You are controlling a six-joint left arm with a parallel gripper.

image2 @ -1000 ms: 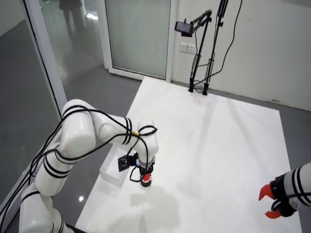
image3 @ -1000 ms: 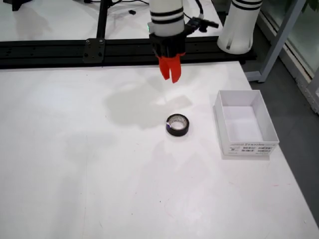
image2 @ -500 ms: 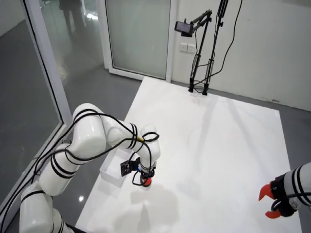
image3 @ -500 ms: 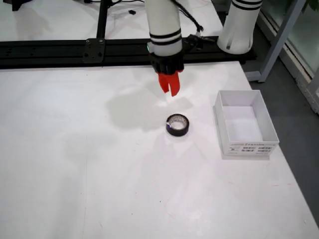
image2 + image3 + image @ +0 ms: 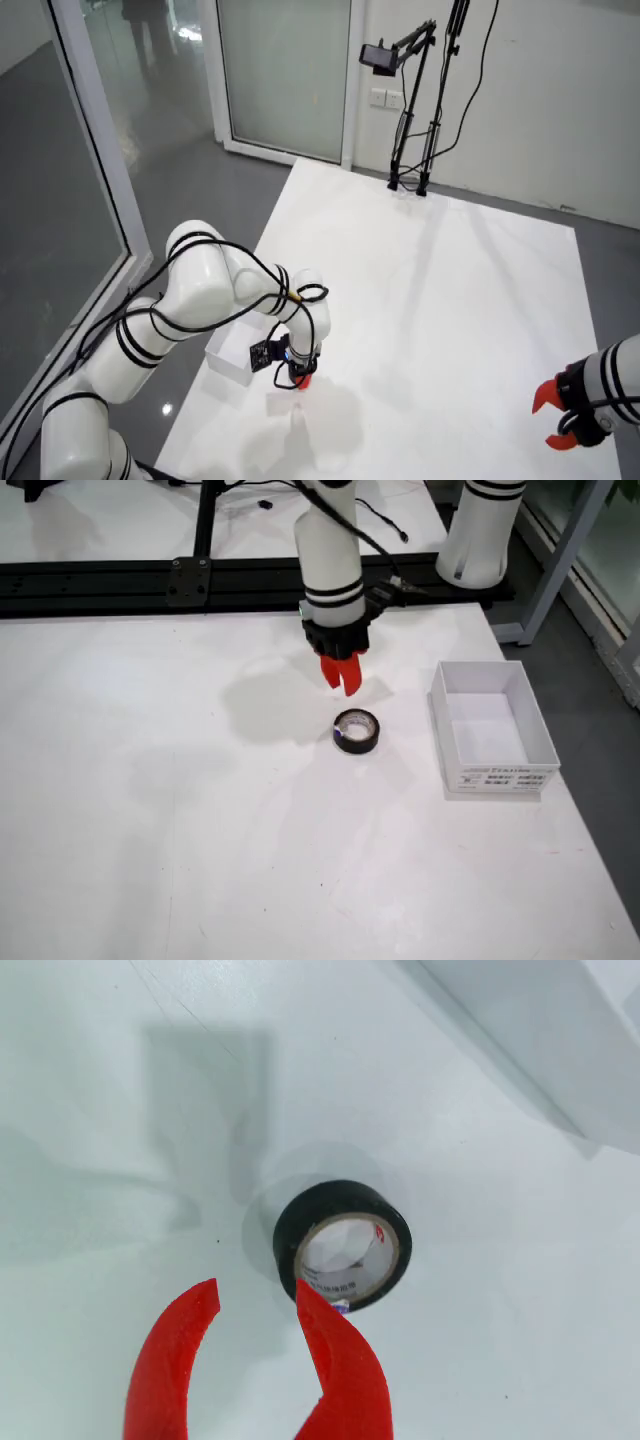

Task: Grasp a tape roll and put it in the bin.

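Red fingers of the gripper (image 5: 258,1305) fill the bottom of the wrist view, parted with a modest gap and holding nothing. The tape roll (image 5: 342,1245) lies flat on the white table (image 5: 120,1110), black outside with a pale core, just beyond the right-hand fingertip and offset to the right of the gap. A corner of the bin (image 5: 560,1050) shows at the upper right, apart from the roll. To grasp well from here, I judge the gripper should shift toward the roll so that one finger drops inside the core and the other outside the wall, or else widen to span the whole roll; as it stands, the gap looks narrower than the roll.

From the high room view, the white arm bends low over the near-left edge of the table (image 5: 440,300), its gripper (image 5: 303,379) close above the surface beside the bin (image 5: 232,360). The roll itself is too small or hidden to make out here. A second arm's red gripper at the lower right plays no part.

Looking from the front view, the gripper (image 5: 342,676) hangs just behind and slightly left of the tape roll (image 5: 357,731), not touching it, fingers only slightly apart. The bin (image 5: 491,728), an open white box, sits to the right of the roll, near but clear of it. Descent should be straight and slow, since a roll lying flat can skid if one finger nudges its rim first.
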